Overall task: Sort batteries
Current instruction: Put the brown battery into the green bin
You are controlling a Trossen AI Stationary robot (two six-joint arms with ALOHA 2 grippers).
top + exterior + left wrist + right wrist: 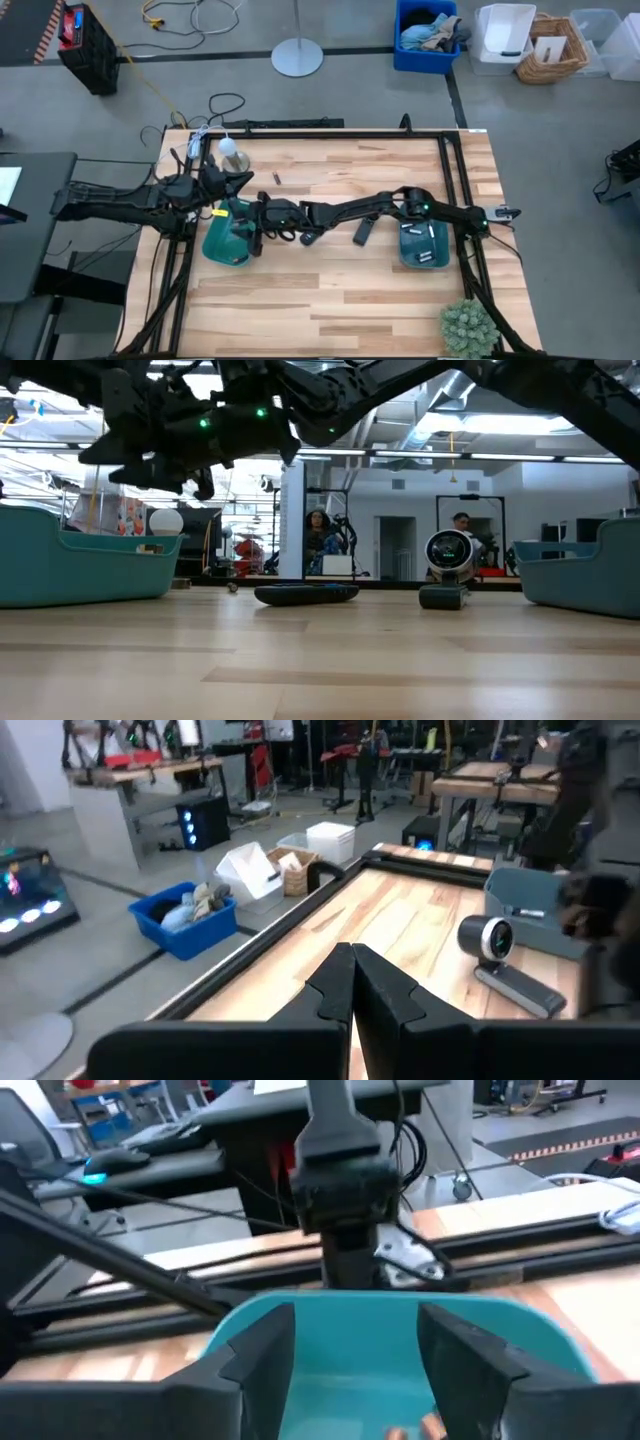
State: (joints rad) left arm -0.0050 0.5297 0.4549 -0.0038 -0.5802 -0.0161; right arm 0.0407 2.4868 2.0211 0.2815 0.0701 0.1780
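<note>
Quick count of what's on the wooden surface [330, 290]: two teal trays, one on the left [225, 243] and one on the right [422, 246]. One flat black remote [365, 230], one black webcam [446, 568] with a round head, one spiky green plant [468, 326] at the near right corner, and one white ball-shaped thing [233, 159] up at the far left. Batteries are hard to count: one tiny dark cell [277, 178] lies loose, a few light ones sit in the right tray, exact number unclear. Two arms total.

two teal trays [228, 245] [422, 248], a remote [364, 231], a webcam [447, 565] on the table.
</note>
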